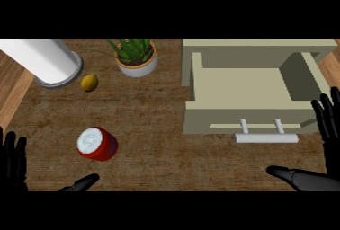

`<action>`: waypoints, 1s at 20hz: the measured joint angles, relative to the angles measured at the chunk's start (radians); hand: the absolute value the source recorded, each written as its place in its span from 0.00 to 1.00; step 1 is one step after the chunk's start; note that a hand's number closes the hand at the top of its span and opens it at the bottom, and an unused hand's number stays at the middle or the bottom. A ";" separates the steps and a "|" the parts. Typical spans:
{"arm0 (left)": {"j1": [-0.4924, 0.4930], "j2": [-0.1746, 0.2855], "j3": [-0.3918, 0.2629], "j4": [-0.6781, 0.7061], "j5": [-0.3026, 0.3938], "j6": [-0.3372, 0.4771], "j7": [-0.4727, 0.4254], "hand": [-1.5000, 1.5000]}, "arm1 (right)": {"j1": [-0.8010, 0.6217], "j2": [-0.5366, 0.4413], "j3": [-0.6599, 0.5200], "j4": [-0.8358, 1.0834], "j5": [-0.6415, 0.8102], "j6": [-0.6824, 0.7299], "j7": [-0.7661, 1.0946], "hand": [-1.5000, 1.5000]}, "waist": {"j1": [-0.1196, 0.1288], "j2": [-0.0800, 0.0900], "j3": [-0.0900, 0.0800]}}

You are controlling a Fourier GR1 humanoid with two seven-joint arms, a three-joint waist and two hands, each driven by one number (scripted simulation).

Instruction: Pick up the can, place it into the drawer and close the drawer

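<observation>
A red can (pixel 97 143) with a white top stands upright on the brown counter, left of centre. The beige drawer (pixel 247 85) at the upper right is pulled open and holds nothing; its white bar handle (pixel 266 138) faces me. My left hand (pixel 13 165) shows at the lower left edge, fingers straight and up, thumb out toward the can, holding nothing. My right hand (pixel 327 130) shows at the right edge beside the drawer's front, fingers straight, thumb stretched low to the left, holding nothing.
A white paper-towel roll (pixel 43 59) stands at the upper left. A small yellow-brown fruit (pixel 90 82) lies next to it. A potted green plant (pixel 136 56) stands behind, left of the drawer. Wooden floor shows past the counter's left edge.
</observation>
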 measured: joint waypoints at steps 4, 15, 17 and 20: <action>-0.037 -0.002 -0.009 0.100 0.015 0.036 -0.041 0.00 | 0.021 -0.002 -0.015 -0.010 -0.011 0.016 -0.014 0.00 | -0.002 0.000 0.000; -0.037 0.000 -0.041 0.386 0.131 0.141 -0.269 0.00 | 0.056 0.007 -0.033 -0.026 -0.019 0.041 -0.044 0.00 | -0.001 0.000 0.000; -0.034 -0.001 -0.034 0.432 0.157 0.151 -0.316 0.00 | 0.034 -0.013 -0.059 -0.038 -0.041 0.044 -0.008 0.00 | -0.001 0.000 0.000; -0.044 -0.002 -0.012 0.515 0.210 0.165 -0.396 0.00 | 0.037 -0.012 -0.062 -0.056 -0.038 0.046 0.001 0.00 | -0.001 0.000 -0.001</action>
